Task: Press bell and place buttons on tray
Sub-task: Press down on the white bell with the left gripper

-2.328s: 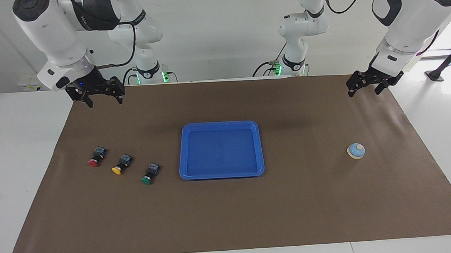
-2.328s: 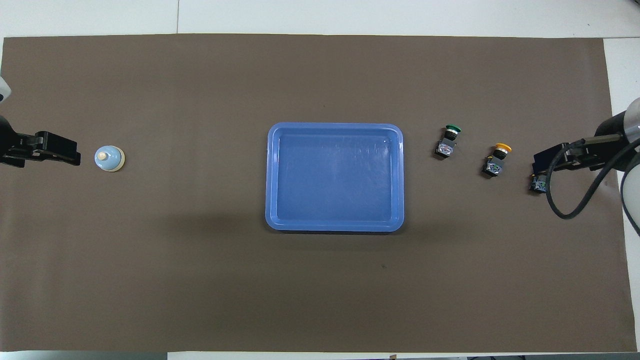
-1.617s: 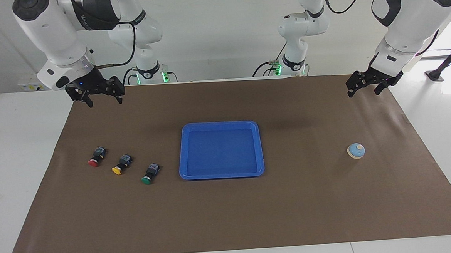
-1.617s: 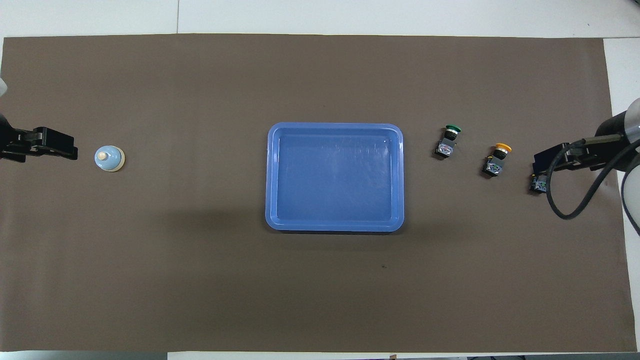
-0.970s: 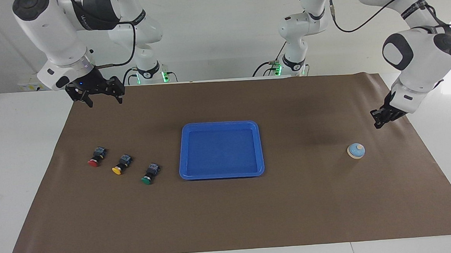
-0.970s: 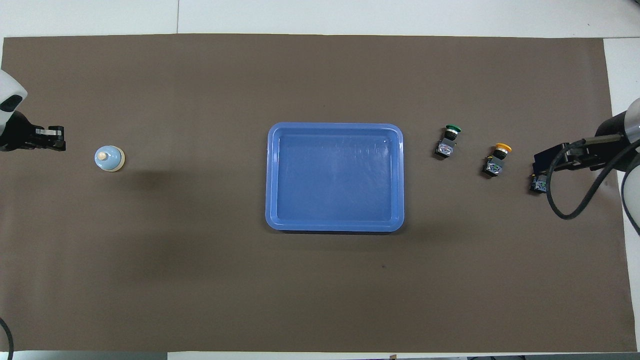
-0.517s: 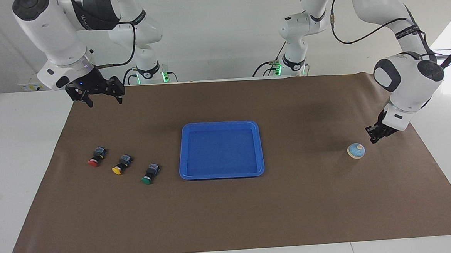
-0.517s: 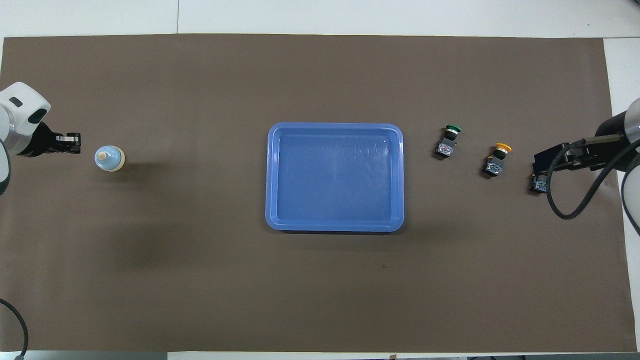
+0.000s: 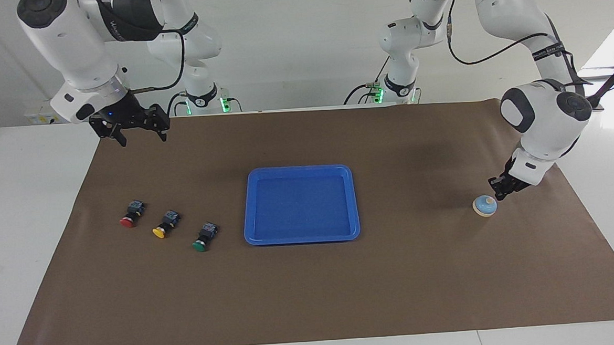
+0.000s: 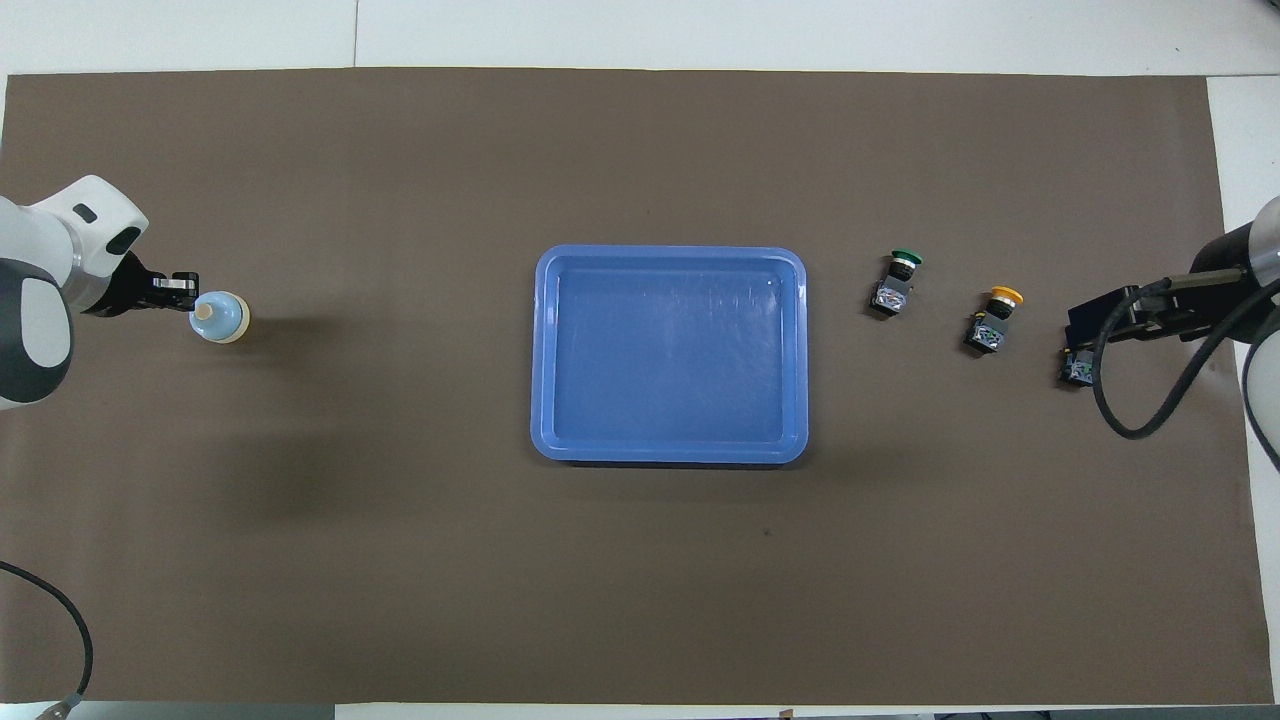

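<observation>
The light-blue bell (image 9: pixel 485 206) (image 10: pixel 219 317) stands on the brown mat toward the left arm's end of the table. My left gripper (image 9: pixel 499 192) (image 10: pixel 185 291) is shut, empty, with its tips just above and beside the bell's cream knob. The blue tray (image 9: pixel 302 238) (image 10: pixel 545 350) lies empty mid-table. Red (image 9: pixel 129 217), yellow (image 9: pixel 163 227) (image 10: pixel 994 318) and green (image 9: pixel 203 239) (image 10: pixel 896 276) buttons lie in a row toward the right arm's end. My right gripper (image 9: pixel 138 134) hangs open high over the mat, nearer the robots than the buttons; in the overhead view it covers the red button.
The brown mat (image 9: pixel 313 288) covers most of the white table (image 9: pixel 20 219). A black cable (image 10: pixel 1135 400) loops from the right arm's wrist. The arm bases stand at the robots' edge of the table.
My left arm has swung down from high over the mat's corner to just above the bell, its gripper now shut after being open. The right arm and all objects have not moved.
</observation>
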Controlling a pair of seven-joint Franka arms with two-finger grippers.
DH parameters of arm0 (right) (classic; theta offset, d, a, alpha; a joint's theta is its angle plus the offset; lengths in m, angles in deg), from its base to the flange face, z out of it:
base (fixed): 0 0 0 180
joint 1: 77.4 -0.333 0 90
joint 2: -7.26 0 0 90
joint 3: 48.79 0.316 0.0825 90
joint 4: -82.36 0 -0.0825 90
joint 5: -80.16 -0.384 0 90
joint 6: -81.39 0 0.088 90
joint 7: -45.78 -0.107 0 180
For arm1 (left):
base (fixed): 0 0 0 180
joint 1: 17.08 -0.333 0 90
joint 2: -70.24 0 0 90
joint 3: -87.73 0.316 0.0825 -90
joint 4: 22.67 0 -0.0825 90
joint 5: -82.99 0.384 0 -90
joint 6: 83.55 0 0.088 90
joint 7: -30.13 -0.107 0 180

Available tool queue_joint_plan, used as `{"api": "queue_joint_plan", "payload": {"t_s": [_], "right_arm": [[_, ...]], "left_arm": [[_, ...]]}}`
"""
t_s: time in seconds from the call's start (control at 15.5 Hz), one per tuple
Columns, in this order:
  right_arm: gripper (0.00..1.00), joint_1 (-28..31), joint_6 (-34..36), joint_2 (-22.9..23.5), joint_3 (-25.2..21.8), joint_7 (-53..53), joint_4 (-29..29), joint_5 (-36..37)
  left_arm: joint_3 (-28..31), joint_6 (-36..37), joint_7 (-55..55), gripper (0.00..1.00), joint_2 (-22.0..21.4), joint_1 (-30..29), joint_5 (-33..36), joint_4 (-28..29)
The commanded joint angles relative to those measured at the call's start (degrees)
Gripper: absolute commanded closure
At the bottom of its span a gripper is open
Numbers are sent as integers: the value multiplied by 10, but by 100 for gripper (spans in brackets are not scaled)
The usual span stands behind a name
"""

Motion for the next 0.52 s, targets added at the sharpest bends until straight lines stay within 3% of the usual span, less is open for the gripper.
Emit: {"api": "queue_joint_plan", "payload": {"t_s": [0.0,0.13,0.26,0.32,0.39,0.45], "right_arm": [[0,8,8,-8,4,-6,-4,-9],[0,8,8,-8,4,-6,-4,-9],[0,8,8,-8,4,-6,-4,-9],[0,8,8,-8,5,-6,-3,-9],[0,8,8,-8,4,-6,-4,-9],[0,8,8,-8,4,-6,-3,-9]], "left_arm": [[5,-36,-6,100,8,6,1,23],[5,-52,-6,99,9,5,1,37],[5,-7,-6,89,9,6,1,3],[5,40,-6,76,6,12,1,-25],[6,91,-3,51,-1,19,1,-50],[5,135,-3,14,-18,23,1,-71]]}}
